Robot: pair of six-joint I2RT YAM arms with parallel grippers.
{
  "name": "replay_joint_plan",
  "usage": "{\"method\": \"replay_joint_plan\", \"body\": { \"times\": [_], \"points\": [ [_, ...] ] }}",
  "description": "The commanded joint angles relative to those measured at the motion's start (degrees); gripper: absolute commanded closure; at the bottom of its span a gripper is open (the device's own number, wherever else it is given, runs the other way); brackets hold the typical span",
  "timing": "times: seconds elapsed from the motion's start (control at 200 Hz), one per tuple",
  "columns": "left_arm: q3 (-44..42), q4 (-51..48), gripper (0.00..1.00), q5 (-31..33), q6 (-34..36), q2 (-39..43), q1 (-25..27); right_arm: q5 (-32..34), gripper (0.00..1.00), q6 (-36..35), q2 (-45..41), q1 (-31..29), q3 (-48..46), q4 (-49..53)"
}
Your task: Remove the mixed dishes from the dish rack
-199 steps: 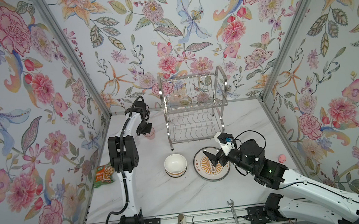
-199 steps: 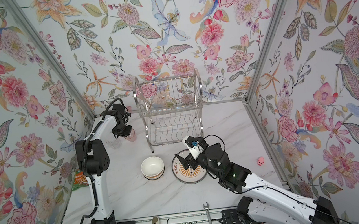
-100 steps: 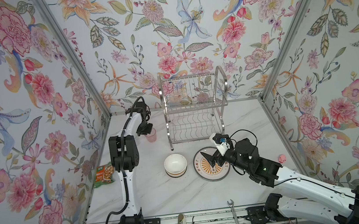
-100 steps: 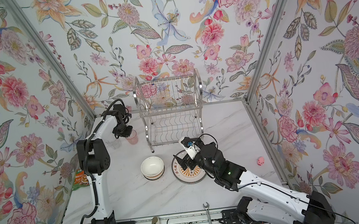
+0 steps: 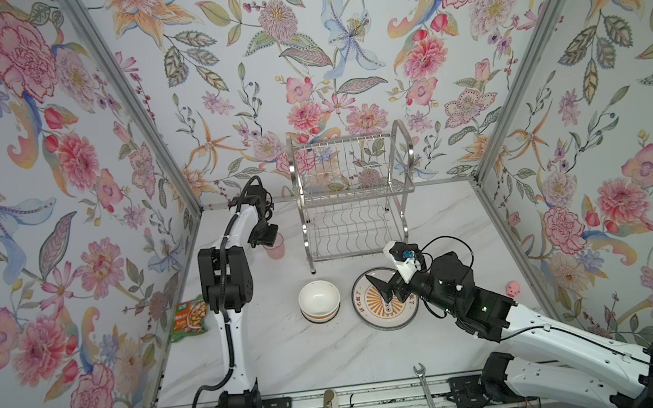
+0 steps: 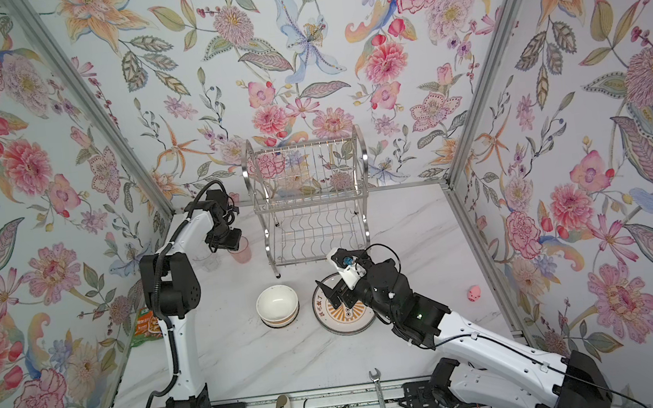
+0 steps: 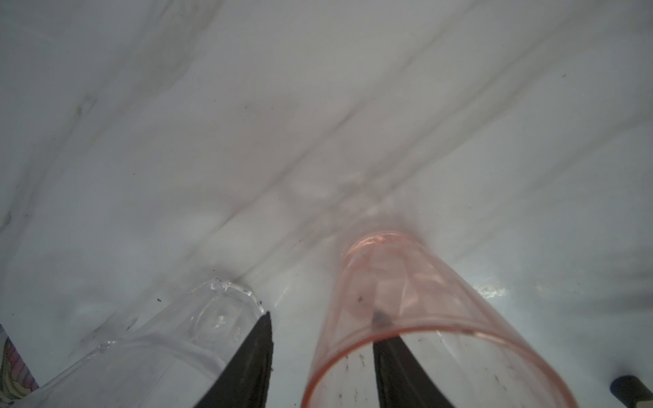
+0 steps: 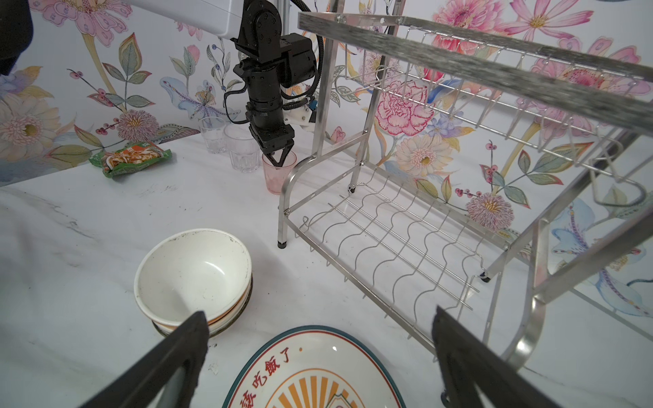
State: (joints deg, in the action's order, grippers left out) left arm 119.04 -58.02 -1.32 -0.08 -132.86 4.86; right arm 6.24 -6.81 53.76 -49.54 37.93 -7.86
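Note:
The dish rack (image 5: pixel 351 194) (image 6: pixel 309 198) (image 8: pixel 388 229) stands at the back with both shelves bare. Of the mixed dishes, a pink tumbler (image 5: pixel 276 249) (image 6: pixel 242 254) (image 7: pixel 406 293) (image 8: pixel 277 175) stands upright left of the rack. My left gripper (image 5: pixel 268 239) (image 6: pixel 233 245) (image 7: pixel 323 330) (image 8: pixel 279 160) is open over it, one finger inside the tumbler and one outside, neither pressing the wall. Two clear tumblers (image 8: pixel 242 150) (image 7: pixel 198 339) stand beside it. Stacked bowls (image 5: pixel 319 300) (image 8: pixel 192 275) and a sunburst plate (image 5: pixel 383 316) (image 8: pixel 311 374) lie in front. My right gripper (image 5: pixel 387 290) (image 6: pixel 335 296) (image 8: pixel 319 316) hangs wide open and empty above the plate.
A green-orange snack packet (image 5: pixel 189 317) (image 8: pixel 130 159) lies by the left wall. A steel wrench (image 5: pixel 427 394) rests on the front rail. A small pink toy (image 5: pixel 512 288) sits near the right wall. The rack's near leg (image 8: pixel 282 226) stands close to the pink tumbler.
My left gripper's jaws have parted from the pink tumbler's rim, and the tumbler now stands on the table. My right gripper has shifted slightly left over the plate, still open.

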Motion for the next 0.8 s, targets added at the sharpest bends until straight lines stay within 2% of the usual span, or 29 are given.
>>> {"method": "replay_joint_plan", "body": {
  "times": [0.0,0.085,0.255,0.53,0.641,0.796],
  "points": [
    [3.51,-2.82,0.45,0.38,-0.63,4.10,-0.45,1.21,0.01,1.16,-1.00,-0.51,0.32,-1.81],
    [5.20,-4.49,0.41,1.70,-1.21,5.41,-0.47,1.34,0.01,1.69,-1.36,-0.56,0.12,-2.00],
    [5.50,-4.39,0.25,2.99,-2.16,10.85,-0.38,2.38,0.01,2.56,-3.37,-0.53,-0.86,-1.84],
    [4.44,-2.87,0.07,0.47,-3.08,19.44,0.05,5.89,0.01,2.89,-7.74,-0.18,-2.59,-0.82],
    [0.27,0.85,0.04,-3.55,-2.92,24.85,0.83,7.54,0.01,3.49,-9.99,0.87,-3.36,0.30],
    [-15.33,13.71,0.01,-6.95,-2.65,37.07,2.32,9.39,0.01,5.64,-13.54,4.46,-5.03,0.95]
  ]
}}
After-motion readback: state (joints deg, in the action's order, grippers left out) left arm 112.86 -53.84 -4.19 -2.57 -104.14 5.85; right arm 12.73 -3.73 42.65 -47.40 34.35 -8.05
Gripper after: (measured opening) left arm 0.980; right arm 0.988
